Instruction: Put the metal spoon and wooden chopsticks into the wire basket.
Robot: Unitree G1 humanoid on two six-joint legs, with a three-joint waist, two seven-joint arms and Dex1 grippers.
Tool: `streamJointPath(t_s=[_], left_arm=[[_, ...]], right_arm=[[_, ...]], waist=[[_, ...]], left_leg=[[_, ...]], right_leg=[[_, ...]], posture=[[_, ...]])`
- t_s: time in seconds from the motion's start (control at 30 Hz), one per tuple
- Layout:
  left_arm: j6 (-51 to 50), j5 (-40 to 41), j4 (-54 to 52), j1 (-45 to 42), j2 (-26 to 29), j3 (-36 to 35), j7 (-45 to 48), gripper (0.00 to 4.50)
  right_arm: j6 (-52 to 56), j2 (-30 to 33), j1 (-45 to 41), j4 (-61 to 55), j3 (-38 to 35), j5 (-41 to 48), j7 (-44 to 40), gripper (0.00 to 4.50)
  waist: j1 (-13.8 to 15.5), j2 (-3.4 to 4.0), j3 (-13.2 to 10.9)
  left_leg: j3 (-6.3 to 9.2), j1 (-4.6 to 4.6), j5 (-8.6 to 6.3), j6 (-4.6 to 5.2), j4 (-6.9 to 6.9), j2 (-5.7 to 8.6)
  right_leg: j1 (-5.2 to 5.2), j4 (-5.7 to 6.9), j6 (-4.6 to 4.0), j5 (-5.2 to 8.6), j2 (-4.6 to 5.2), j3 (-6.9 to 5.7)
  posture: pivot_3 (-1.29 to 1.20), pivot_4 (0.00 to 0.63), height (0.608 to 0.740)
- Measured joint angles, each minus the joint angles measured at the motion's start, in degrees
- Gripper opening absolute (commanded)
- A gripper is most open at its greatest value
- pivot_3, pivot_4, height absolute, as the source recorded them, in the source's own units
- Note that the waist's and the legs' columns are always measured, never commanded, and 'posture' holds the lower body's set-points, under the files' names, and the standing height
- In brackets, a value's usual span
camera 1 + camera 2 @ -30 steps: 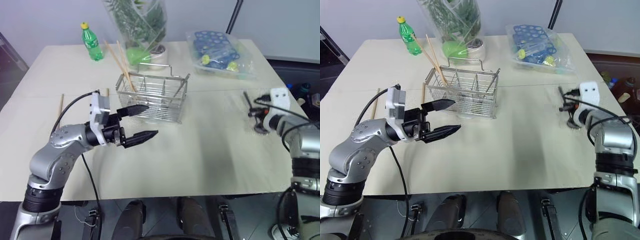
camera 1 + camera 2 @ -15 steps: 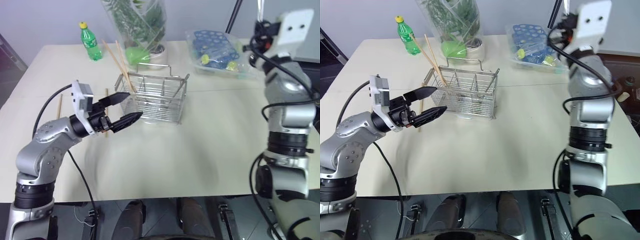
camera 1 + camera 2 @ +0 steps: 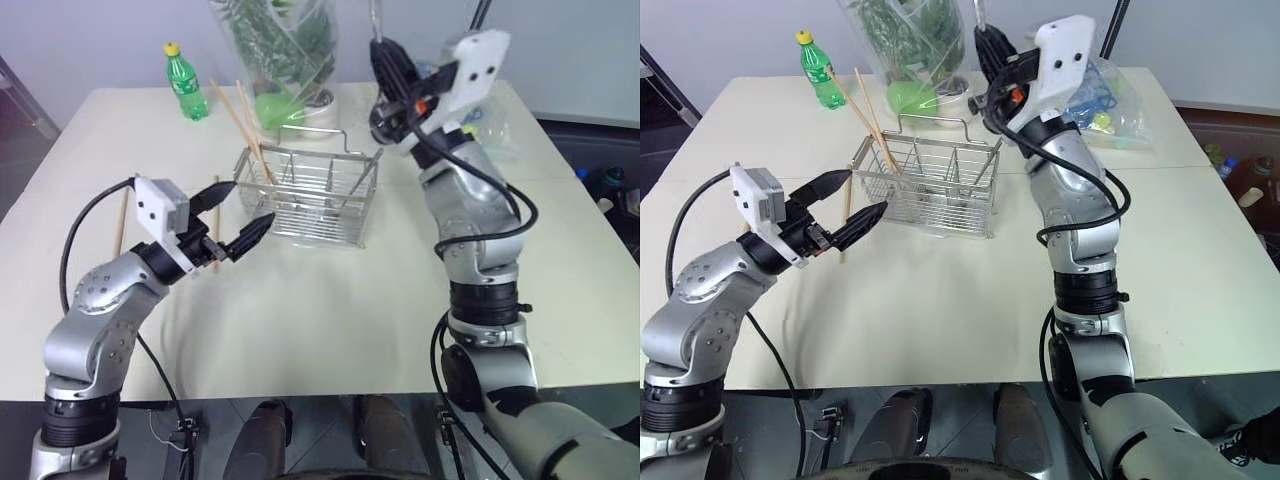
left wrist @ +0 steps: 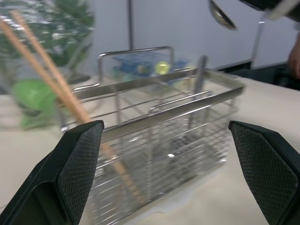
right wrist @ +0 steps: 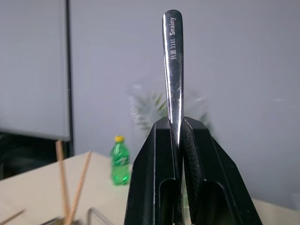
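1. The right gripper (image 5: 177, 140) is clamped tight on the handle of the spoon (image 5: 172, 65), which stands above the fingers in the right wrist view. The hand hangs above the far right corner of the basket (image 3: 310, 195), and the left wrist view catches the spoon's bowl over that end.
2. The spoon looks light, stiff and slick. Pinched on its narrow handle, it could swivel or slide; I judge a slow tilt safest.
3. The left gripper (image 3: 238, 218) is spread wide and holds nothing, just off the basket's near left corner.
4. Two chopsticks (image 3: 243, 120) already lean out of the basket's left end. One more (image 3: 214, 215) lies on the table (image 3: 330, 300) just left of the basket, partly behind the left fingers, and another (image 3: 121, 222) lies farther left.
5. The chopsticks are probably light, rigid and easily rolled; gripping near the middle should keep one level.
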State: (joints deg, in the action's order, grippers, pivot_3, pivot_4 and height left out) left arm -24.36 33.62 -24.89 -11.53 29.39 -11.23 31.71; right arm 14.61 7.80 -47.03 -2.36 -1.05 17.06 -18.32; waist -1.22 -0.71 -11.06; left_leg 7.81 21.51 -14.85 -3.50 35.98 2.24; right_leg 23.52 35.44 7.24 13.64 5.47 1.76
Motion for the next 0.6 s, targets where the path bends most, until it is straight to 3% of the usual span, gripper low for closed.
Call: streamJointPath(t_s=[0.33,0.6], left_arm=[[1.1,-3.0,1.2,-0.7,-3.2,0.7,-4.6,4.50],[1.2,-4.9,1.2,-4.9,-6.4,2.3,-7.3,4.50]], right_arm=[[-4.3,-4.7,3.7,3.4,4.1,-1.3,-1.8,0.03],[-10.1,-4.8,5.0,8.5,4.0,-3.3,-3.3,0.03]], waist=[[0.1,0.00,0.0],[-0.1,0.00,0.0]], left_leg=[[0.01,0.01,0.00,-0.01,-0.01,0.00],[0.00,-0.01,0.01,-0.01,-0.01,0.00]], right_leg=[[0.02,0.03,0.00,0.00,0.00,0.00],[0.03,0.04,0.00,-0.01,-0.02,0.00]], posture=[[0.00,0.150,0.740],[0.00,0.150,0.740]])
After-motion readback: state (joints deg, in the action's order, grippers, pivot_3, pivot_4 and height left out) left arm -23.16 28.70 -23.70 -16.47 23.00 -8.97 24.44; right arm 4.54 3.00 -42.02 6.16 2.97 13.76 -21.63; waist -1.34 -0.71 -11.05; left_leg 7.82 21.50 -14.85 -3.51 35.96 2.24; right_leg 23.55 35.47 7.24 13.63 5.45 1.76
